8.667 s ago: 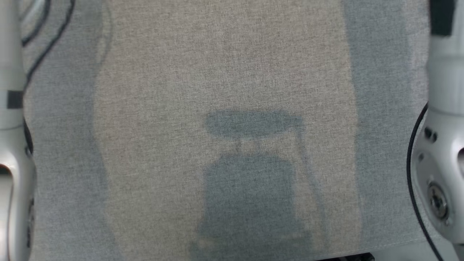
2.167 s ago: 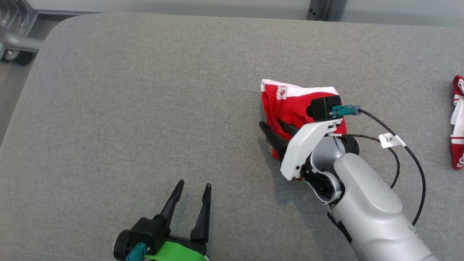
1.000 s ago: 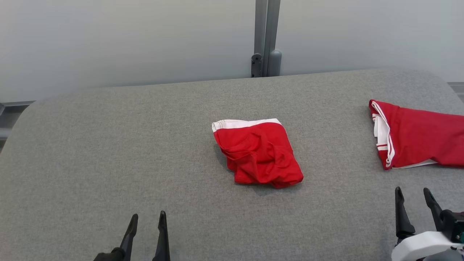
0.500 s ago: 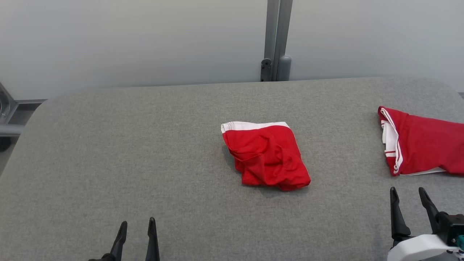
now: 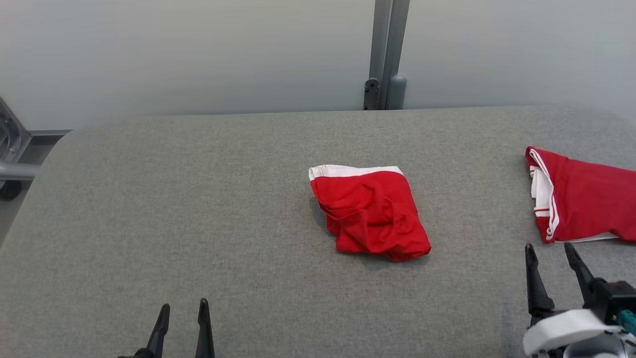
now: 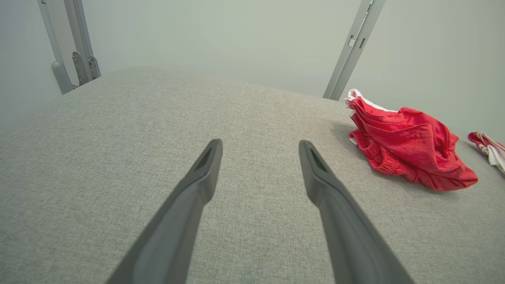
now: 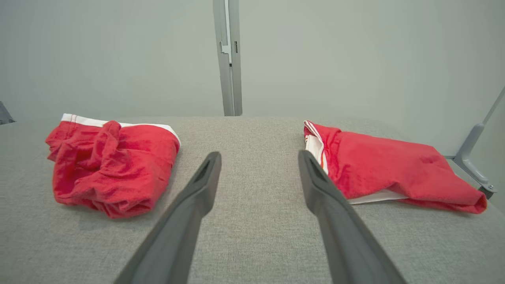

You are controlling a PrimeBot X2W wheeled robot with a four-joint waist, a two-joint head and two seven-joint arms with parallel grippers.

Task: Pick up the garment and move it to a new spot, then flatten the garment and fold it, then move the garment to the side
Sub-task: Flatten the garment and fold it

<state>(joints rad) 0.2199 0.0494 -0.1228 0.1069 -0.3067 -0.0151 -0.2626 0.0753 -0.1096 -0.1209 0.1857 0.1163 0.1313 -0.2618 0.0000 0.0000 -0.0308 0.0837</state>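
A moment ago the right gripper (image 5: 549, 247) was down on the crumpled red garment with a white waistband (image 5: 370, 211). It has let go and drawn back. Both it and the left gripper (image 5: 183, 305) now hang wide and empty at the near side of the grey fabric-covered table (image 5: 149, 199). The garment lies bunched mid-table, well apart from a second red, white-striped garment (image 5: 586, 199). I'd say the move is done and flattening comes next.

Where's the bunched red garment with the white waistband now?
Head view: the bunched red garment lies near the middle of the grey table, left of the striped red garment.
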